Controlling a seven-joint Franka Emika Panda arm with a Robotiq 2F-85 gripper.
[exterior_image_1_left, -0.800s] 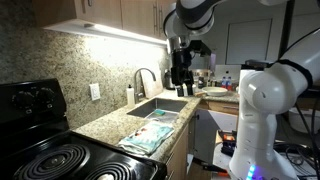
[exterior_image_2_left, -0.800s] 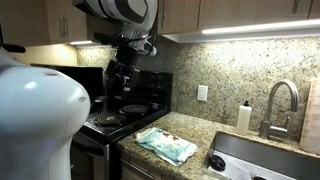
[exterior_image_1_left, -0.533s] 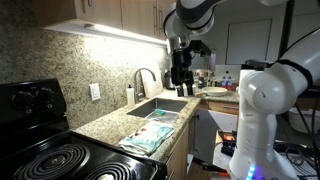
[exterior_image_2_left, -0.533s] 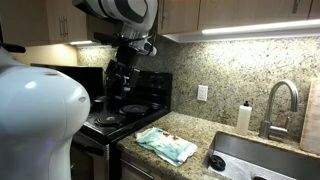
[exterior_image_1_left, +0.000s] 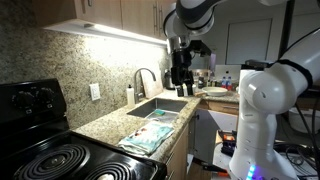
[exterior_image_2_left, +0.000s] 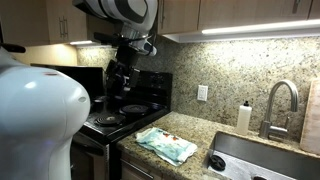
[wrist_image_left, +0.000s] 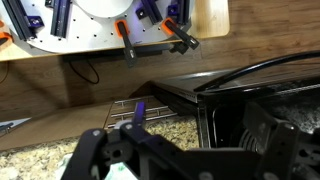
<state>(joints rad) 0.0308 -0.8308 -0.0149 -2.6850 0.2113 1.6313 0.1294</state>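
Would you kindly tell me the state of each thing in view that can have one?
gripper: open, holding nothing, raised above the counter.
cloth: crumpled, lying on the counter.
faucet: no water seen running.
soap bottle: upright beside the faucet.
stove burners: dark, not glowing.

In an exterior view the stove (exterior_image_1_left: 60, 160) fills the lower left of the frame. The cloth (exterior_image_1_left: 152, 133) lies on the counter (exterior_image_1_left: 108, 125) at lower centre. The sink (exterior_image_1_left: 160, 106) sits beyond it, with the faucet (exterior_image_1_left: 143, 78) on its wall side. The gripper (exterior_image_1_left: 181, 86) hangs at upper centre, well apart from the cloth.
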